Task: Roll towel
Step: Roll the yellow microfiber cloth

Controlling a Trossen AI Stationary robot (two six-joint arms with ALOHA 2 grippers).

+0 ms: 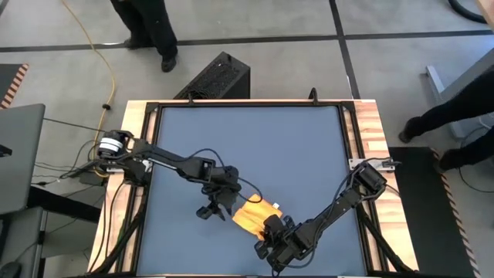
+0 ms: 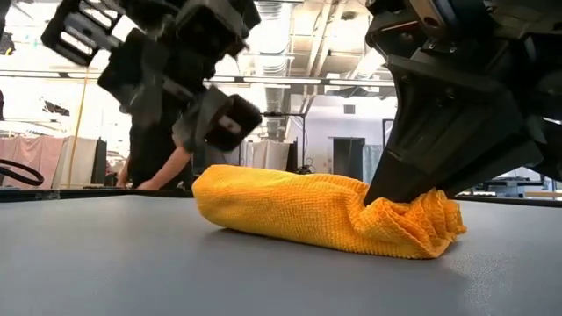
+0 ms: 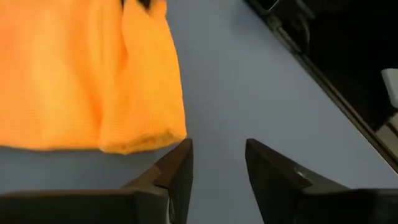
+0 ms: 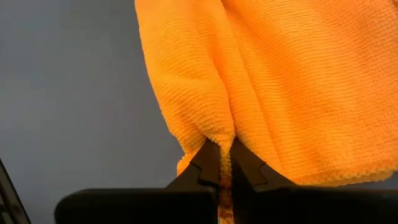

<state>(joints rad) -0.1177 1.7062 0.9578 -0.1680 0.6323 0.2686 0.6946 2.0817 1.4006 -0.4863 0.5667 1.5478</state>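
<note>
Left side first: left arm reaching in from the table's (image 1: 363, 123) left edge, left gripper (image 1: 221, 202) hanging just beside the left end of the towel (image 1: 251, 216). From its wrist camera, 2 dark fingers (image 3: 176, 168) spread with bare blue-grey tabletop showing through the gap, nothing between them, towel edge (image 3: 93, 74) just ahead and off to one side, not touched. In the low view, that gripper (image 2: 219, 118) raised above the tabletop, hovering over the towel's far end.

Middle now: yellow towel (image 2: 325, 211) lying on the mat near the front edge, between the 2 grippers, folded into a creased, roughly rectangular pad and bunched into loose folds at the near end.

Over to the right: right arm coming in diagonally from the table's right edge, right gripper (image 1: 272, 230) down on the towel's right end. Fingers pressed nearly together, pinching a fold of the yellow cloth (image 4: 267, 81), a thin strip of fabric squeezed between the tips (image 4: 247, 163). Low view confirming it: big dark gripper body (image 2: 457, 114) bearing down into the crumpled end of the towel.

Beyond the table, a person's legs (image 1: 150, 27) on the grey floor at the back, another person (image 1: 451, 116) at the far right.
</note>
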